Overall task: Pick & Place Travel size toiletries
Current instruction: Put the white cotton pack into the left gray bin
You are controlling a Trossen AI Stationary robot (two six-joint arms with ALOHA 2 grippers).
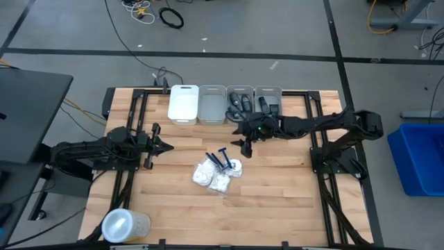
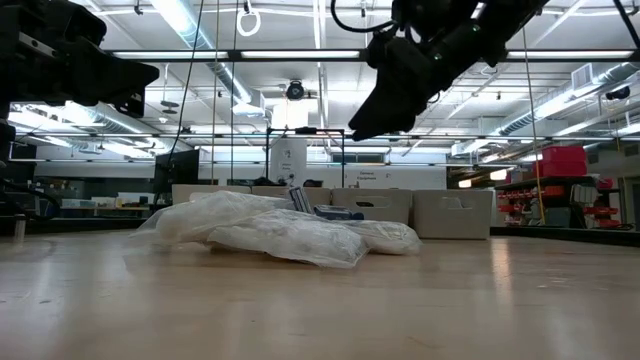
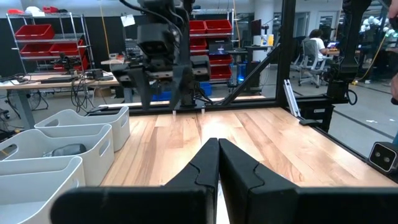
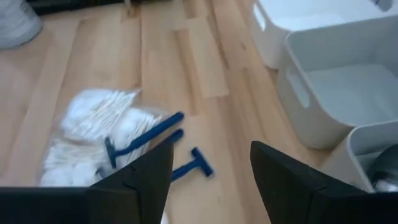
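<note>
the right gripper, fingers spread wide and empty, should drop squarely over one dark blue t-shaped razor beside the white crinkly packets.

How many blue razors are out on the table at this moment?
3. One razor lies across the white packets, a second razor sits right beside it, mostly behind the right claw, and the third razor lies on bare wood. More may be hidden.
</note>
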